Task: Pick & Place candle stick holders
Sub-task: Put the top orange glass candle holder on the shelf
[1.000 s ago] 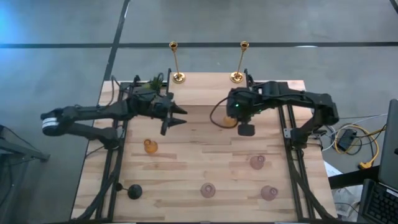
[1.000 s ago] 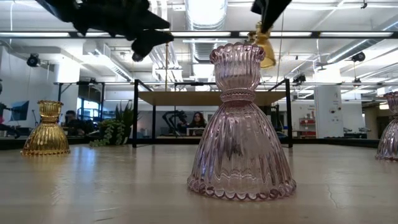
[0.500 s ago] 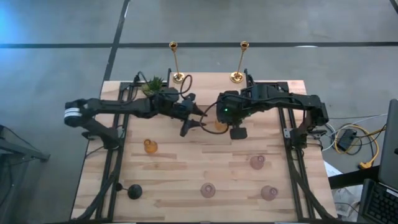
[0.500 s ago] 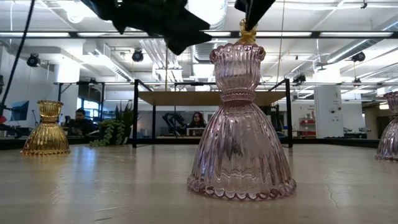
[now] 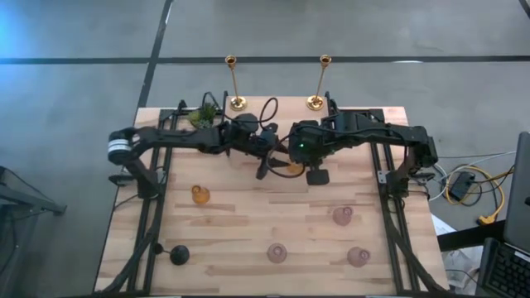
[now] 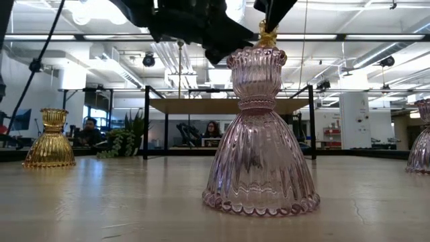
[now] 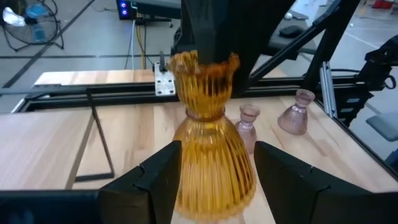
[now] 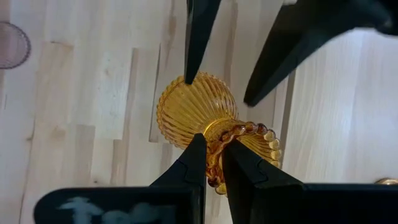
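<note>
High view, centre of the frame: the right gripper (image 5: 289,165) is pinching the beaded rim of a ribbed amber glass holder (image 5: 291,168) above the wooden table (image 5: 248,215). The left gripper (image 5: 267,166) is flanking the same holder's flared body, its fingers (image 7: 155,180) spread wide on either side and not visibly touching the glass.

A potted plant (image 5: 201,114) is sitting at the upper left of the table, just behind the left arm. 2 tall brass sticks (image 5: 234,83) with round bases are standing along the top edge. A second amber holder (image 5: 199,194) is sitting left of centre. 3 fluted pink glass holders are occupying the lower right; the leftmost one (image 5: 277,252) is filling the low view's foreground and hiding part of the lifted holder. A black stemmed holder (image 5: 179,254) is standing at the lower left.
</note>
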{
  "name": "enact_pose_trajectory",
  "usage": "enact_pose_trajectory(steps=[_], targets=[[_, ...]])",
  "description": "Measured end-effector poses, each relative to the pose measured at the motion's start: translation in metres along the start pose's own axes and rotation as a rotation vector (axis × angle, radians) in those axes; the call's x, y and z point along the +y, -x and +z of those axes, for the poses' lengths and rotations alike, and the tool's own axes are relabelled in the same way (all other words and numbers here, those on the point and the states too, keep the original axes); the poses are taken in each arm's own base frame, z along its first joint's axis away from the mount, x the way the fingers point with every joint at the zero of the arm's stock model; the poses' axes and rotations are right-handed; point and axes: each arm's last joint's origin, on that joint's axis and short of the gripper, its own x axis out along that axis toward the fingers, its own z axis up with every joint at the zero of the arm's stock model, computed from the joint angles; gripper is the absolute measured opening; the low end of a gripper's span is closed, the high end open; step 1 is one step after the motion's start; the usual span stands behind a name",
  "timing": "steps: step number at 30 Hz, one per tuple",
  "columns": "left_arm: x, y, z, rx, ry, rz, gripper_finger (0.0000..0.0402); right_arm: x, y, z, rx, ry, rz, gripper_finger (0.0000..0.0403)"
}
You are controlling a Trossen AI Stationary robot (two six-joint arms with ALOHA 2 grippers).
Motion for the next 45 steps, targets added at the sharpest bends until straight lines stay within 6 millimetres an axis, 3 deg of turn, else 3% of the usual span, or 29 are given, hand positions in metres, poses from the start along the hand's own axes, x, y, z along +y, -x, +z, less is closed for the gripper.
enact_pose_trajectory(steps=[9,15,38,41,45], targets=[[0.005,-0.012,0.013,-0.033,-0.008,-0.009,0.0207,0.0,0.0,0.001,-0.01,0.011,-0.002,0.0023],[0.007,-0.02,0.01,-0.021,-0.003,-0.014,0.0207,0.0,0.0,0.001,-0.015,0.012,-0.003,0.0023],[0.006,-0.022,0.012,-0.022,-0.002,-0.042,0.0205,0.001,0.0,0.006,-0.07,0.036,0.039,0.0022],[0.005,-0.022,0.011,-0.019,-0.004,-0.045,0.0189,0.002,0.0,0.006,-0.07,0.044,0.04,0.0022],[0.005,-0.022,0.011,-0.018,0.01,-0.046,0.0134,0.002,0.0,0.006,-0.066,0.053,0.035,0.0022]])
